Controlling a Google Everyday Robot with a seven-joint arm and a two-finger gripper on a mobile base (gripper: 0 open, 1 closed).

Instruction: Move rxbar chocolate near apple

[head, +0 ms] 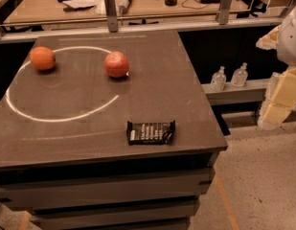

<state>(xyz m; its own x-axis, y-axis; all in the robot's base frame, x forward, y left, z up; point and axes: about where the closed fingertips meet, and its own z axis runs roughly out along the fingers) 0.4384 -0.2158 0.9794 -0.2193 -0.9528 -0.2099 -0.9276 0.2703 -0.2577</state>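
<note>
The rxbar chocolate (151, 132) is a flat black wrapper with white lettering. It lies near the front right edge of the dark table (66, 143). The apple (116, 63) is round and reddish with a paler patch on top. It stands toward the back middle of the table, well apart from the bar. My gripper (278, 102) is at the far right of the view, off the table and above the floor, far from both things. It holds nothing that I can see.
An evenly orange round fruit (42, 58) sits at the back left of the table. A white ring is marked on the tabletop. Two small clear bottles (229, 77) stand on a low ledge right of the table. A cluttered desk stands behind a rail.
</note>
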